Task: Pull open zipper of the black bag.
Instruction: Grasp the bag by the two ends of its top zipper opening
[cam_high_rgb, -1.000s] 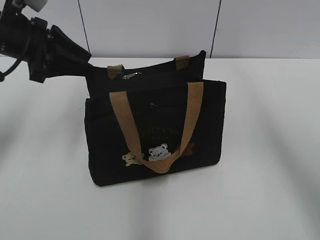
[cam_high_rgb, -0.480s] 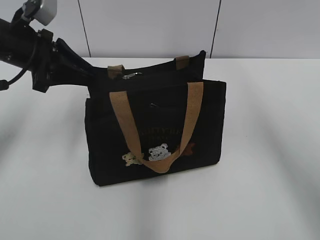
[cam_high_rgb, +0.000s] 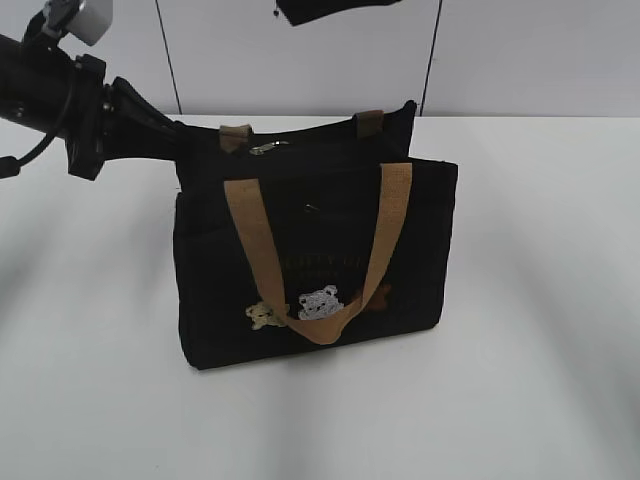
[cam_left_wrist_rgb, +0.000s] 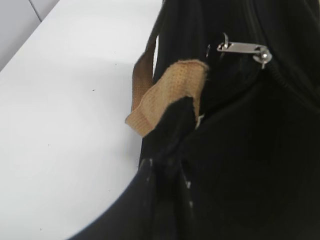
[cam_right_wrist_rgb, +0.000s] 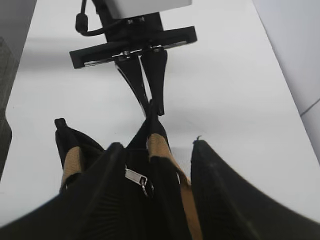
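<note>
The black bag (cam_high_rgb: 320, 260) stands upright mid-table, tan handles (cam_high_rgb: 245, 230) hanging over its front. Its zipper runs along the top, and the silvery pull tab (cam_high_rgb: 268, 148) lies near the left end; the same tab (cam_left_wrist_rgb: 242, 48) shows in the left wrist view. My left gripper (cam_high_rgb: 183, 140) comes in from the left and is shut on the bag's top left corner; its fingers (cam_right_wrist_rgb: 150, 95) pinch the fabric beside a tan handle stub (cam_left_wrist_rgb: 172, 92). My right gripper (cam_right_wrist_rgb: 156, 145) hovers open above the bag, with the pull tab (cam_right_wrist_rgb: 136, 177) below its jaws and untouched.
The white table (cam_high_rgb: 540, 300) extends around the bag on all sides. A pale panelled wall (cam_high_rgb: 520, 50) stands behind. A dark part of the right arm (cam_high_rgb: 330, 10) hangs at the top edge of the exterior view.
The left gripper's fingers have closed on the bag's left corner and the bag has shifted slightly. The right arm has come into the exterior view at the top.
</note>
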